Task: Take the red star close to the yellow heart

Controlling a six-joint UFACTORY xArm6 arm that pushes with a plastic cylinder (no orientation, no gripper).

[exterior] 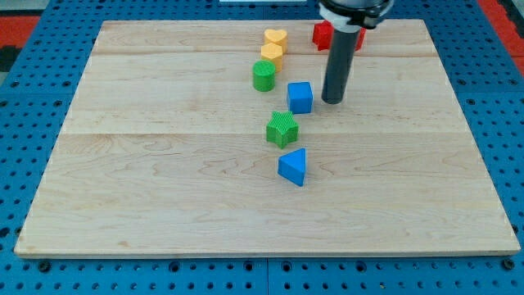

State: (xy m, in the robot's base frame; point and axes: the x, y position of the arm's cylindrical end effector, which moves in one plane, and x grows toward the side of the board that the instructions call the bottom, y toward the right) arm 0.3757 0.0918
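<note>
Seven coloured blocks are sitting on the pale wooden board (164,188). My tip (332,101) is moving just right of the blue cube (300,97), touching nothing. Far behind, the red star (323,34), partly hidden, is lying right of the yellow heart (275,38).
</note>
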